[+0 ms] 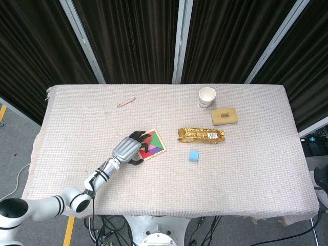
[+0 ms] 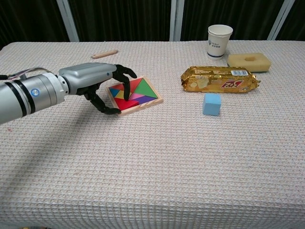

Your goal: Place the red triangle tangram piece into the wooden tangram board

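Observation:
The wooden tangram board (image 2: pixel 151 100) lies left of the table's centre, filled with coloured pieces. The red triangle (image 2: pixel 125 103) lies flat in the board's near left corner. My left hand (image 2: pixel 102 82) reaches in from the left and hovers over the board's left side. One dark fingertip (image 2: pixel 127 95) touches the pieces just above the red triangle, and the thumb sits on the cloth beside the board's near left edge. Nothing is held in the hand. In the head view the left hand (image 1: pixel 129 148) covers the left part of the board (image 1: pixel 156 144). My right hand is not visible.
A gold snack packet (image 2: pixel 220 78) and a blue cube (image 2: pixel 212 104) lie right of the board. A paper cup (image 2: pixel 219 41) and a yellow sponge (image 2: pixel 249 60) stand at the back right. A wooden stick (image 2: pixel 105 54) lies behind the hand.

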Motion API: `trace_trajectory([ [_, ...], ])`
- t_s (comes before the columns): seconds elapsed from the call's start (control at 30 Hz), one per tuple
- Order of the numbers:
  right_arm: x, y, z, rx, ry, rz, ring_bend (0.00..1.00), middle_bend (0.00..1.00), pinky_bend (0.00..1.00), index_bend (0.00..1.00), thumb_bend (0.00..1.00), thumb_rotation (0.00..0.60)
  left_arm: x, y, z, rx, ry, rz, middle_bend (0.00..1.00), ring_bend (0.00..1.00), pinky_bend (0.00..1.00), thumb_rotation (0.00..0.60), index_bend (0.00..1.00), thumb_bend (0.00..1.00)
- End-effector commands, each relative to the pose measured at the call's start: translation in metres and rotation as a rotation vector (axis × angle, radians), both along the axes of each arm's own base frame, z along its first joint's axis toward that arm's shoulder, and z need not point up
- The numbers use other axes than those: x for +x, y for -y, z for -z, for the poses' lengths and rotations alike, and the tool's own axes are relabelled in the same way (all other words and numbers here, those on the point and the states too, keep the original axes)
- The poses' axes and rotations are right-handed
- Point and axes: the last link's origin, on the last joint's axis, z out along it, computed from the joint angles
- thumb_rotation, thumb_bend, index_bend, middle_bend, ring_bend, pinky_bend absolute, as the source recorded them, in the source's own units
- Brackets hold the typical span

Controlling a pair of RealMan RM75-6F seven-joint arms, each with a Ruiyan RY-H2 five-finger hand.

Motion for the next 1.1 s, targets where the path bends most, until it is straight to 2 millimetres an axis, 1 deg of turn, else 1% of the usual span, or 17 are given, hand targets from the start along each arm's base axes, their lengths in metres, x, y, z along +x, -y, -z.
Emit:
trace_trajectory([
  [0.03, 0.0, 0.0, 0.0, -0.001, 0.0, 0.001, 0.0, 0.0, 0.0, 0.0, 0.35, 0.6, 0.003, 0.001, -0.005, 0.003, 0.03, -0.001, 0.08, 0.0, 0.09, 0.6, 0.43, 0.26],
  [0.2, -0.001, 0.0, 0.0, 0.0, 0.001, 0.001, 0.0, 0.0, 0.0, 0.0, 0.35, 0.6, 0.01, 0.01, -0.014, -0.012, 0.092, 0.015, 0.08, 0.0, 0.09, 0.6, 0.41, 0.26],
  [0.37, 0.001, 0.001, 0.002, 0.005, 0.003, -0.005, 0.0, 0.0, 0.0, 0.0, 0.35, 0.6, 0.008, 0.019, -0.008, -0.021, 0.05, 0.059, 0.07, 0.0, 0.09, 0.6, 0.38, 0.26],
  [0.47, 0.001, 0.001, 0.002, 0.006, 0.001, -0.005, 0.0, 0.0, 0.0, 0.0, 0.35, 0.6, 0.006, 0.018, -0.002, -0.015, 0.019, 0.066, 0.02, 0.0, 0.05, 0.6, 0.3, 0.25],
  [0.5, 0.001, 0.001, 0.002, 0.005, 0.0, -0.004, 0.0, 0.0, 0.0, 0.0, 0.35, 0.6, 0.006, 0.017, -0.002, -0.004, 0.013, 0.069, 0.0, 0.0, 0.02, 0.6, 0.26, 0.25],
  [0.53, 0.001, 0.001, 0.001, 0.003, 0.001, -0.003, 0.0, 0.0, 0.0, 0.0, 0.35, 0.6, 0.007, 0.015, -0.002, 0.006, 0.01, 0.073, 0.0, 0.0, 0.01, 0.6, 0.23, 0.25],
  [0.6, 0.0, 0.001, 0.001, 0.001, 0.002, 0.0, 0.0, 0.0, 0.0, 0.0, 0.35, 0.6, 0.009, 0.014, -0.002, 0.021, 0.015, 0.077, 0.0, 0.0, 0.01, 0.6, 0.2, 0.25],
  [0.9, -0.002, 0.001, 0.002, 0.004, 0.009, 0.0, 0.0, 0.0, 0.0, 0.0, 0.35, 0.6, 0.008, 0.019, 0.002, -0.066, -0.034, 0.069, 0.0, 0.0, 0.0, 0.6, 0.19, 0.25],
  [1.1, -0.002, 0.0, 0.001, 0.0, 0.009, 0.001, 0.0, 0.0, 0.0, 0.0, 0.35, 0.6, 0.01, 0.016, 0.002, -0.071, -0.043, 0.062, 0.0, 0.0, 0.0, 0.6, 0.19, 0.25],
])
